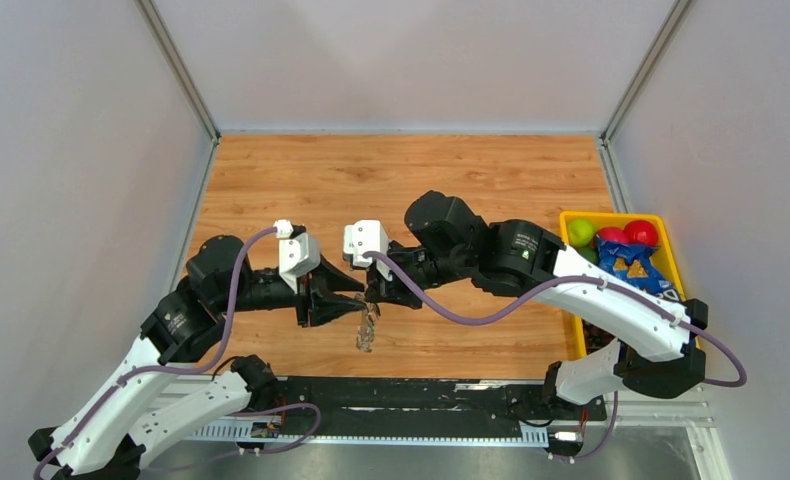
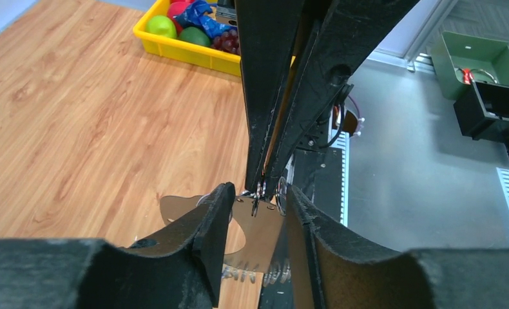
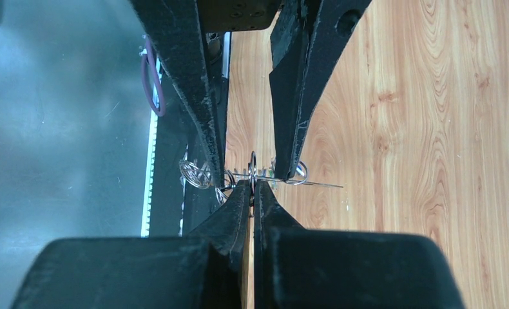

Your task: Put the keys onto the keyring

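Note:
Both grippers meet over the front middle of the table. My right gripper (image 1: pixel 374 296) (image 3: pixel 253 188) is shut on a thin silvery ring (image 3: pixel 253 168), which may belong to a key. The keyring (image 2: pixel 261 235) is a flat shiny loop with small holes, and coiled chain bits (image 2: pixel 274 273) dangle from it. In the right wrist view the keyring (image 3: pixel 323 185) is edge-on. In the top view it (image 1: pixel 364 333) hangs below the fingertips. My left gripper (image 1: pixel 357 302) (image 2: pixel 258 196) has its jaws apart, with the loop across their tips. No black-headed key or blue tag shows.
A yellow bin (image 1: pixel 616 214) (image 2: pixel 187 56) of toy fruit and a blue packet stands at the right edge. A black rail (image 1: pixel 401 390) runs along the near table edge. A green box (image 2: pixel 474 61) sits on the grey floor beyond it.

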Controlling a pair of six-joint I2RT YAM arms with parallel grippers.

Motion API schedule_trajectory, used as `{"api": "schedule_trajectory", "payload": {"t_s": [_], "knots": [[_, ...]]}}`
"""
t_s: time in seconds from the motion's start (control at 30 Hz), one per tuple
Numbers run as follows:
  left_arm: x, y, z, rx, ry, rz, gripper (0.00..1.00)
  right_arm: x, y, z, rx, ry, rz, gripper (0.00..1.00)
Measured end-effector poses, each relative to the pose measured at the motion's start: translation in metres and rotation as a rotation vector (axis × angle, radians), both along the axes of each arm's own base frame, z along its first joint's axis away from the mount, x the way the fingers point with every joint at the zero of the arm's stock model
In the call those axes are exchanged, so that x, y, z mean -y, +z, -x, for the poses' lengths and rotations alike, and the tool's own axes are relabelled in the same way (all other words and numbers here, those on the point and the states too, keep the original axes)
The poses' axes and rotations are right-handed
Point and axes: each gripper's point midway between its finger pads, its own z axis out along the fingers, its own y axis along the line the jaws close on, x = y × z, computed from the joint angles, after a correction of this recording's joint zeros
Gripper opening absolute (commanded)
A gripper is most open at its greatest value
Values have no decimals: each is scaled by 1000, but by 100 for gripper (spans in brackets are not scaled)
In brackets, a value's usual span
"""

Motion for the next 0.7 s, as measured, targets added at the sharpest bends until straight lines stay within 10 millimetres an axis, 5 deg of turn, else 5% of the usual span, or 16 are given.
{"api": "schedule_trajectory", "payload": {"t_s": [0.3, 0.7], "knots": [[0, 0, 1, 18, -13, -1, 17, 1, -3, 1, -9, -2, 19, 0], [4, -4, 5, -3, -56, -12, 1, 6, -7, 3, -18, -1, 43, 0]]}}
